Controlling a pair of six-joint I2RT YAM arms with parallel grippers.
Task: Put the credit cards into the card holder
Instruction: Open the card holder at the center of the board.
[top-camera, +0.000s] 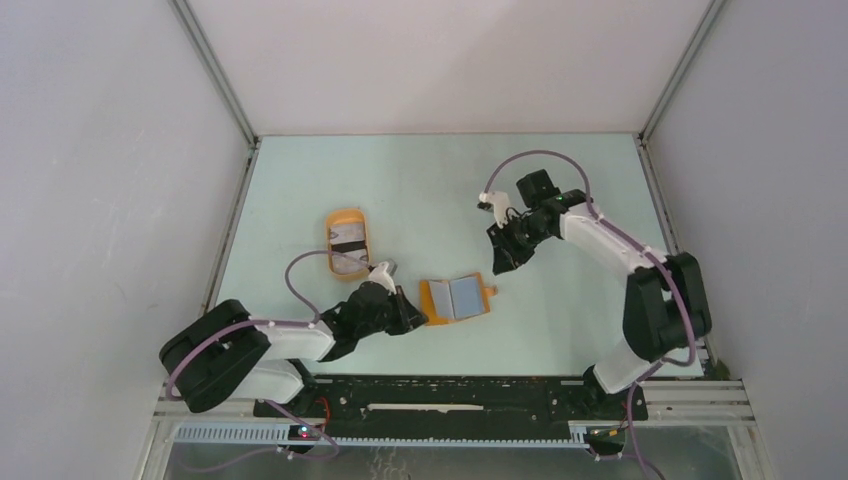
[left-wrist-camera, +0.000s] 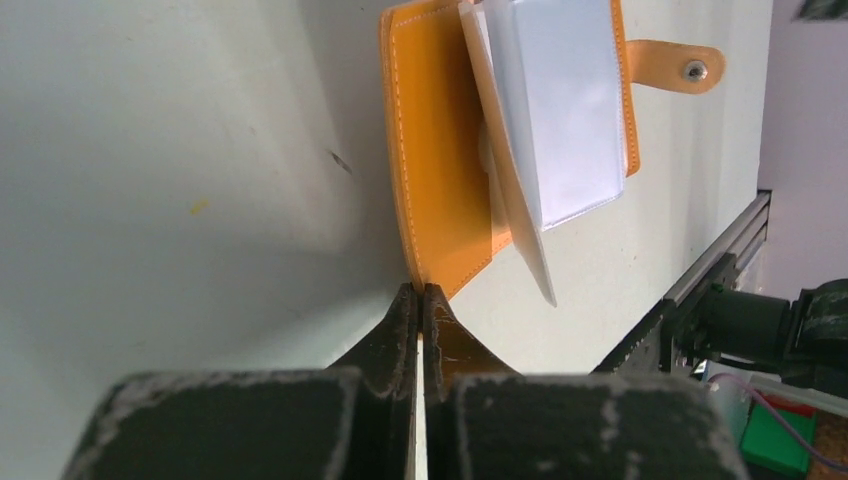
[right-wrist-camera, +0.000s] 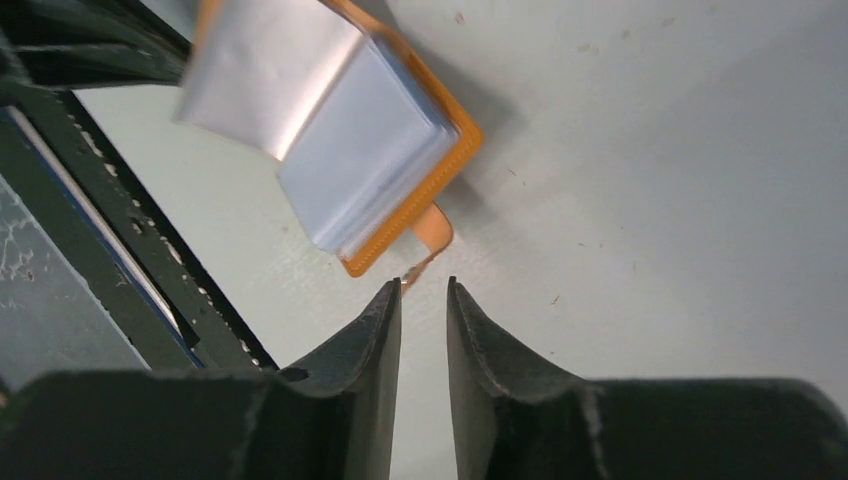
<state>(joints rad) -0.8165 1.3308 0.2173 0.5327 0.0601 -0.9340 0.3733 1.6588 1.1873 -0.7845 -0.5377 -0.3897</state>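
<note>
1. The card holder is lying open on the desk near the front edge. Its clear sleeves are facing up, probably so a card can slide straight in.
2. The left claw is sitting fully closed with its tips at the holder's left cover. It looks like it's pinching the edge of that flap between its tips.
3. The right claw is hovering by the tab side, jaws slightly parted and holding nothing.
4. The credit cards are sitting in the orange tray, back and to the left, apart from the holder.
5. Only the top view is showing the tray and cards. The left wrist view is showing the sleeves fanning up off the cover. The right wrist view is showing the snap tab just ahead of the parted tips.
</note>
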